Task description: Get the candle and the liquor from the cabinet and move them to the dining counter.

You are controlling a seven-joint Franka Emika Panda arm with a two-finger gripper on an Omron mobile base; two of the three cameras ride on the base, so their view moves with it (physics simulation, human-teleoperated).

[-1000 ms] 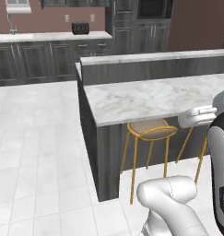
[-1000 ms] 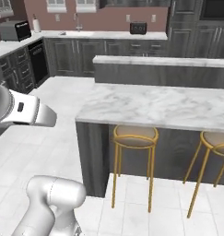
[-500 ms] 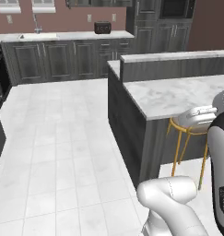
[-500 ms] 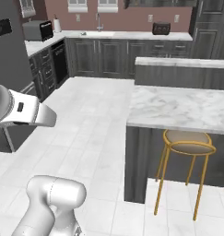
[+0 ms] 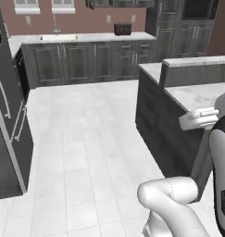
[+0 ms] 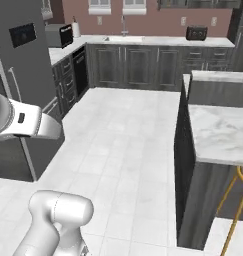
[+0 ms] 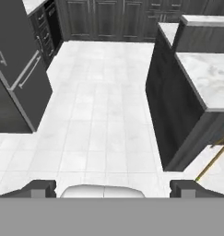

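Candle and liquor: presumably shut away inside the cabinet, not to be made out from here. Dark wall cabinets (image 5: 117, 3) run along the top of the far wall, above the back worktop (image 5: 86, 38) with its toaster (image 5: 122, 28); cannot tell which of them is the right one. Dining counter (image 5: 197, 95), marble-topped with a raised ledge, close by on the right, one gold-legged stool (image 6: 238, 200) tucked at its near side. Tall dark fridge (image 5: 7, 139) on the left, open white tiled floor (image 7: 104, 120) between.

Gripper (image 7: 113, 188): fingers spread wide, nothing between them, aimed down over the floor. Cabinets lie well ahead and above it, far beyond reach. Next, most likely: a drive across the floor toward the far wall, then a reach up for a door handle.
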